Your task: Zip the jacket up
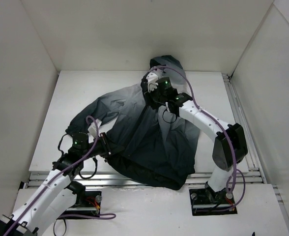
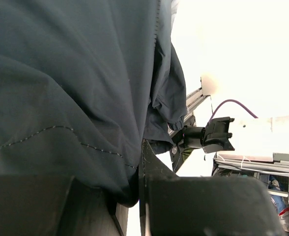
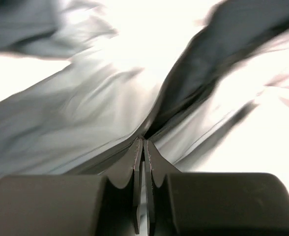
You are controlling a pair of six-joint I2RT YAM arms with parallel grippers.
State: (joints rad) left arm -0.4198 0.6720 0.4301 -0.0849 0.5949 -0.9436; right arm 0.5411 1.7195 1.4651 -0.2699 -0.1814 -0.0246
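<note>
So the jacket [image 1: 149, 137] is spread front-up on the white table [image 1: 85, 98]. Its hood [image 1: 170, 64] points at the far wall and the dark hem hangs a bit over the near edge.

The left gripper [image 1: 106, 147] is down at the hem on the left side of the front. In its wrist cam the fingers [image 2: 208, 206] are clamped together with a fold of dark fabric [image 2: 61, 88] pinched between them, and the rest of the cloth drapes over the top of the view.

The right gripper [image 1: 152, 93] is way up by the collar, just below the hood, on the pale grey part. Its wrist cam is pretty blurry, but the two fingers [image 3: 157, 164] are squeezed nearly together, with the tips right where the two front edges of the jacket [image 3: 75, 128] meet. Above the tips the front opens into a dark V. It looks like they're pinching something thin on the zipper line, though I honestly can't make out the pull itself.
</note>
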